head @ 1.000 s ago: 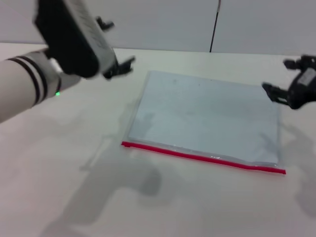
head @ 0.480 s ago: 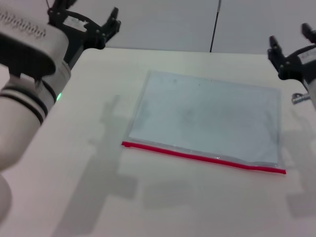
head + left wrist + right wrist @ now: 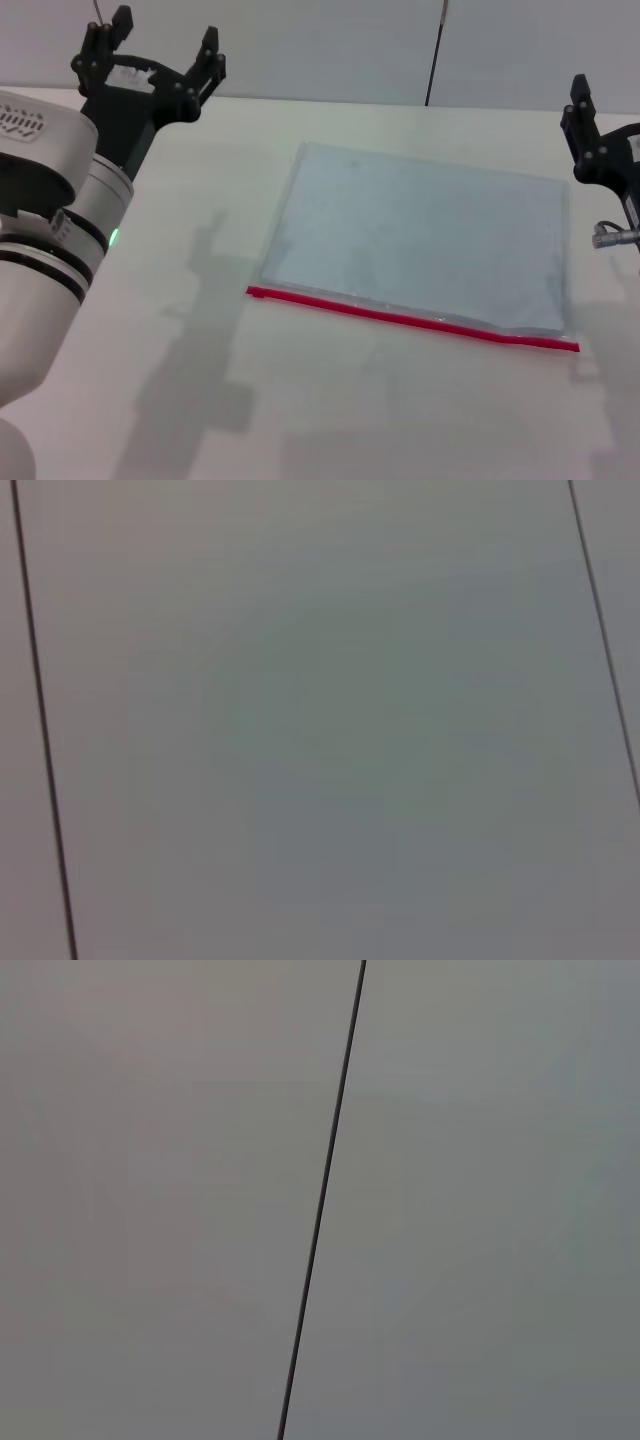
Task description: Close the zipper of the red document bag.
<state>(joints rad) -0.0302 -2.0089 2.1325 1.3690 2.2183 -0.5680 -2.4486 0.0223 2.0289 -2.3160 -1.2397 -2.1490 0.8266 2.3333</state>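
Black left gripper [image 3: 158,58] raised, jaws apart; right gripper [image 3: 600,125] raised.

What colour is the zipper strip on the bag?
Bright red; the zipper shows best in the head view.

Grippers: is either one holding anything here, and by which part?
Nothing is held. The left gripper and right gripper are raised, clear of the red document bag.
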